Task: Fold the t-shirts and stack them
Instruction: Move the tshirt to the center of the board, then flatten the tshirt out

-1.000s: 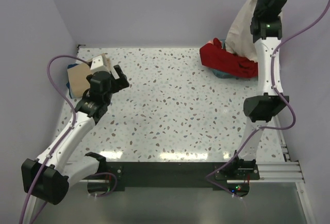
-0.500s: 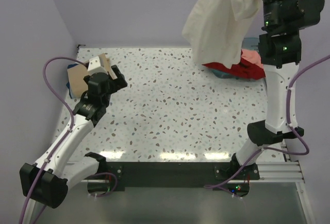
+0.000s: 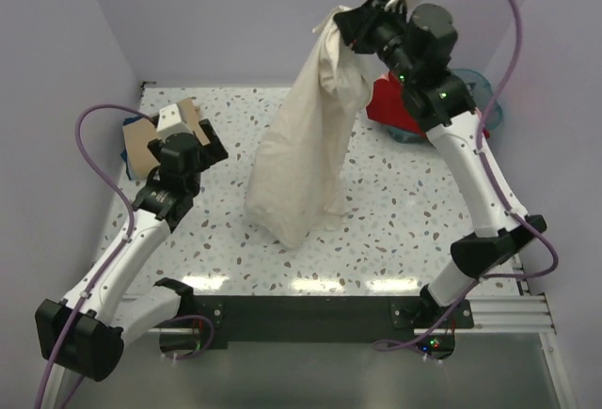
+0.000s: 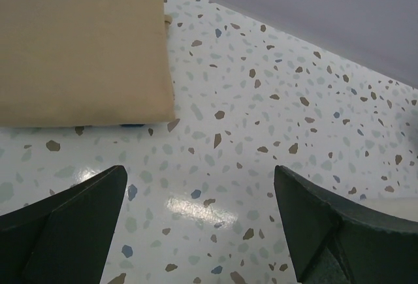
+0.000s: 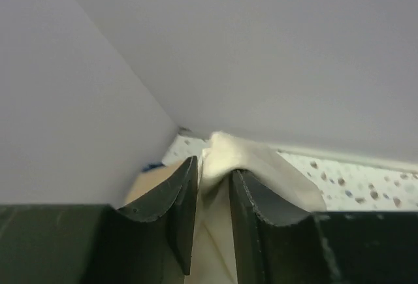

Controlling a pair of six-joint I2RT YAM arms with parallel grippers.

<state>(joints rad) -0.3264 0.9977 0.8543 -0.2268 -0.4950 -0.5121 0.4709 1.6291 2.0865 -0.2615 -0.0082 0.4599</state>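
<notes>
Right gripper (image 3: 360,25), upper centre, pinches the large cream soft-cloth t-shirt (image 3: 301,155) at a bunched edge. It hangs limp and looks light. Better hold: the shoulders. Left gripper (image 4: 199,186) spread, empty.

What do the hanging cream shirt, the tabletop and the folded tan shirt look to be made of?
The cream shirt: soft matte cloth; it drapes in long folds from the right gripper. The tabletop: hard, glossy, speckled, possibly laminate; it mirrors lights. The tan shirt: matte cloth, apparently; folded flat.
</notes>
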